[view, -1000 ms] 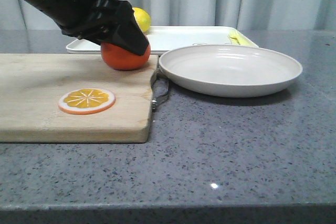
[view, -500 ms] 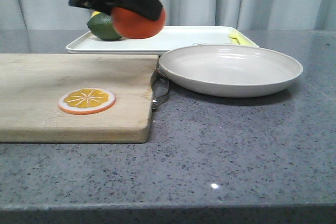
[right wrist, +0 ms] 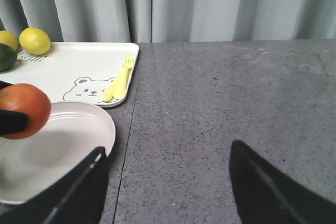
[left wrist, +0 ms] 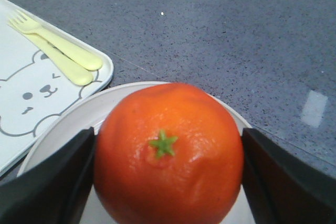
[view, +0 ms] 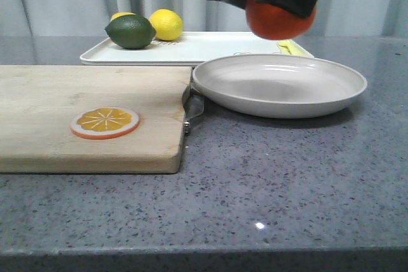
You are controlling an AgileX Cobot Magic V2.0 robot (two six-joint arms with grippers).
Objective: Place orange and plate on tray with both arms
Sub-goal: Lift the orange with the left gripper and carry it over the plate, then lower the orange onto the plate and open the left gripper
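Orange (view: 278,20) sits clamped in the left gripper (left wrist: 167,156) above the plate (view: 279,85) (right gripper (right wrist: 167,182) spread wide, empty); release only once low over the plate.

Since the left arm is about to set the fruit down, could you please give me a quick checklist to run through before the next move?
1. Grip: left claw shut on the orange, fingers on both sides. Ok.
2. Orange clear of surfaces: held in the air above the plate. Ok.
3. Orange over the plate: wrist view shows it there. Ok.
4. Landing spot: the plate is bare; the fork and spoon, lemon and lime lie at the tray's ends. Ok.
5. Right claw open, holding nothing, beside the plate. Ok.
6. Plate on tray: rests on the countertop. Not ok.
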